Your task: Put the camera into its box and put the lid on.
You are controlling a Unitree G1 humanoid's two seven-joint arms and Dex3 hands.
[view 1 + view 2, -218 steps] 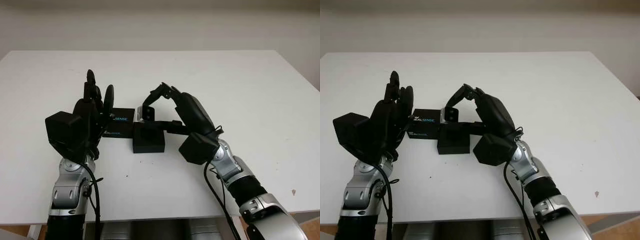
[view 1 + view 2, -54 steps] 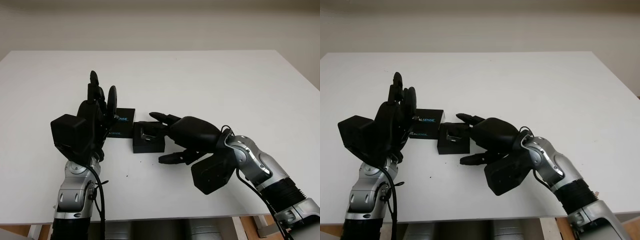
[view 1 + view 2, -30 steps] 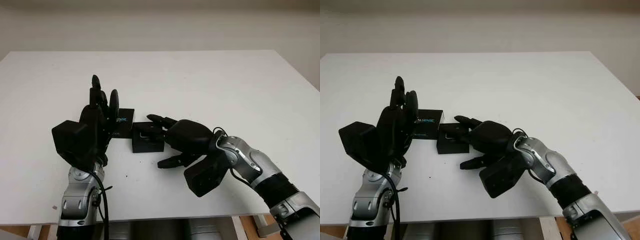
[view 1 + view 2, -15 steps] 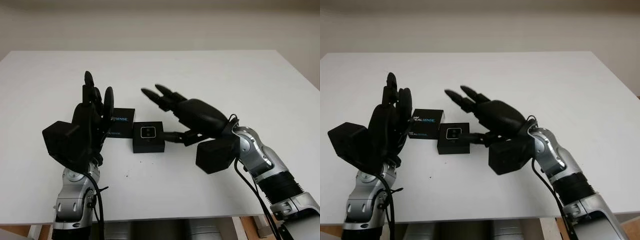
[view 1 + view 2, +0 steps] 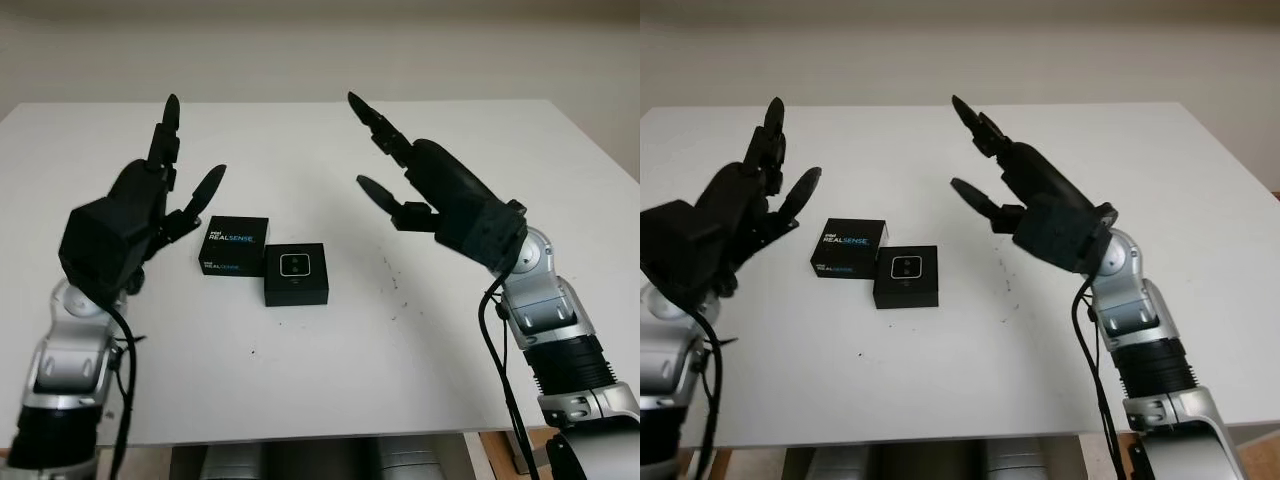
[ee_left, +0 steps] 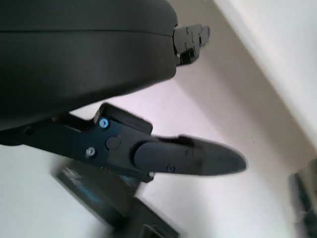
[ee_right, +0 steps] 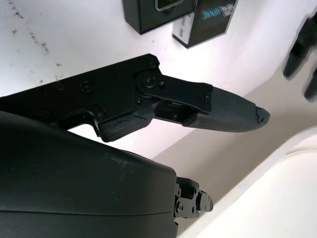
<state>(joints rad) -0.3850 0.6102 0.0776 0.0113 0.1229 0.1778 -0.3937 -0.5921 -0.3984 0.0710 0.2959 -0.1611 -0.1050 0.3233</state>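
Near the middle of the white table (image 5: 420, 330) I see the open black box (image 5: 296, 275) with the camera (image 5: 298, 264) lying in it, its silver-rimmed black face and two dark lenses turned up. Touching the box's far-left corner lies the lid (image 5: 233, 246), black with "REALSENSE" printed on top, flat on the table and not on the box.

Half a second ago my right hand reached low across toward the box; now the right hand (image 5: 405, 165) is raised well above and to the right of it, holding nothing, fingers stretched out and apart. My left hand (image 5: 165, 195) has likewise lifted and drawn back to the left of the lid, empty, fingers apart and pointing away from me.

Nothing lies over the box or lid.
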